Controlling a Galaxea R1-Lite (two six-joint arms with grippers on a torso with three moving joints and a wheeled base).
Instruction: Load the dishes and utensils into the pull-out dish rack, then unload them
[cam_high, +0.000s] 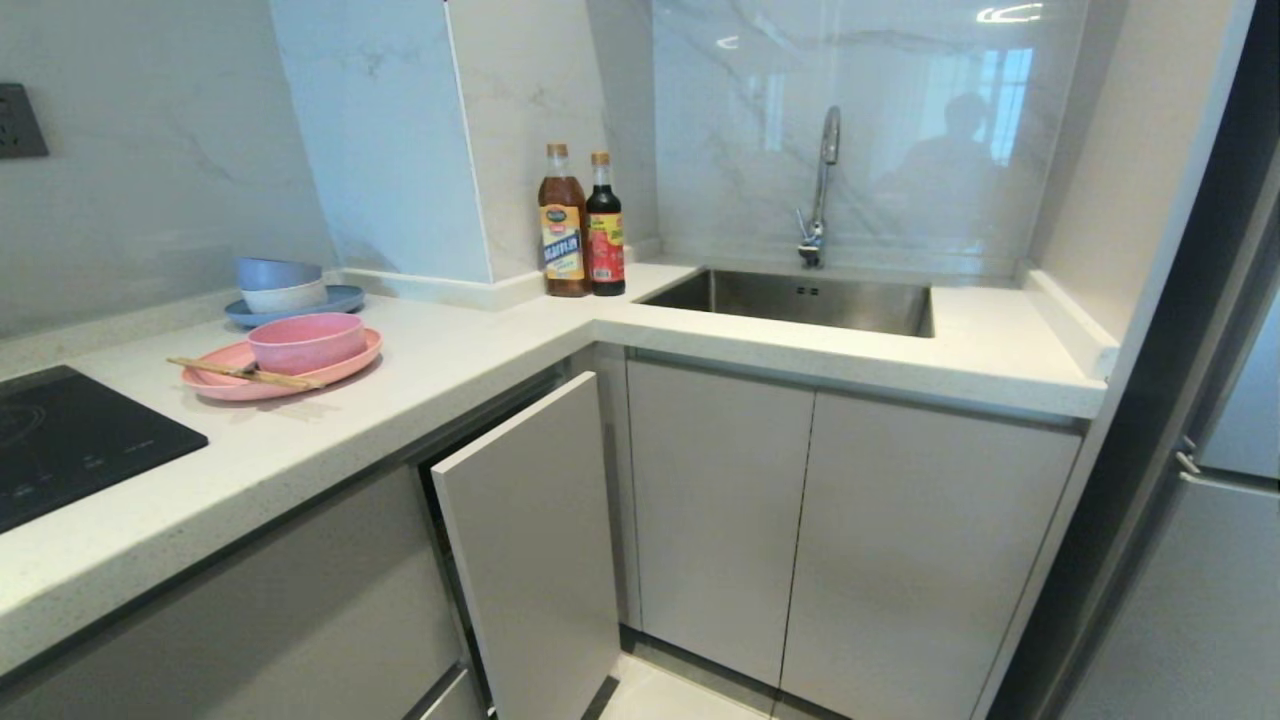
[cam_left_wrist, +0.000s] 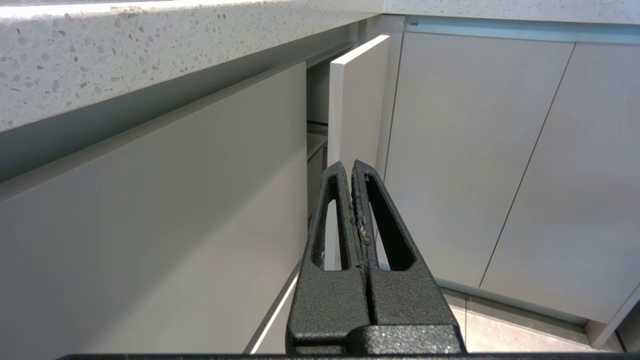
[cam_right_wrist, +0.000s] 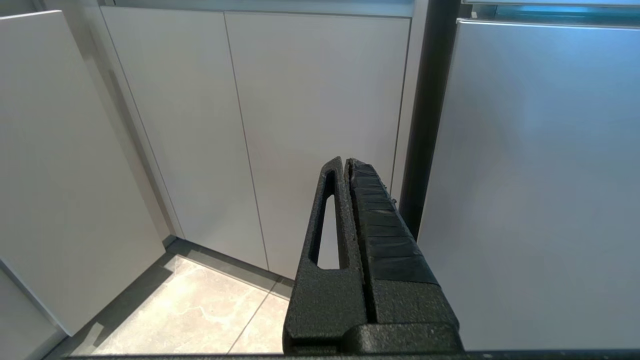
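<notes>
— The left pincer (cam_left_wrist: 351, 167) hangs low in front of the lower cabinets, its two black fingers pressed flat together with nothing between them. It points toward the cabinet door (cam_left_wrist: 357, 100) that stands ajar under the desk (cam_left_wrist: 150, 45).

— And the other one?

— The right pincer (cam_right_wrist: 345, 162) is the same: fingers closed tight, empty, down by the floor tiles (cam_right_wrist: 200, 305), facing the pale cabinet fronts with a grey appliance panel (cam_right_wrist: 540, 175) just beside it.

— Where are the dishes?

— Up on the desk, well apart from both pincers. The pink plate (cam_high: 215, 382) lies near the black cooktop (cam_high: 70, 440), the pink bowl (cam_high: 306, 341) sits on it, and the chopsticks (cam_high: 240, 374) rest across the plate in front of the bowl. I cannot make out a fork from here.

— Anything close by them?

— Just behind, a blue plate (cam_high: 340, 298) carrying stacked blue and white bowls (cam_high: 280, 283). Further along, two sauce bottles (cam_high: 583, 225) stand by the corner pillar, then the steel sink (cam_high: 800, 300) with its tap (cam_high: 822, 185).

— And the rack?

— Not visible. The half-open door stands in front of its cabinet, and only a bit of a pale surface shows behind it.
</notes>
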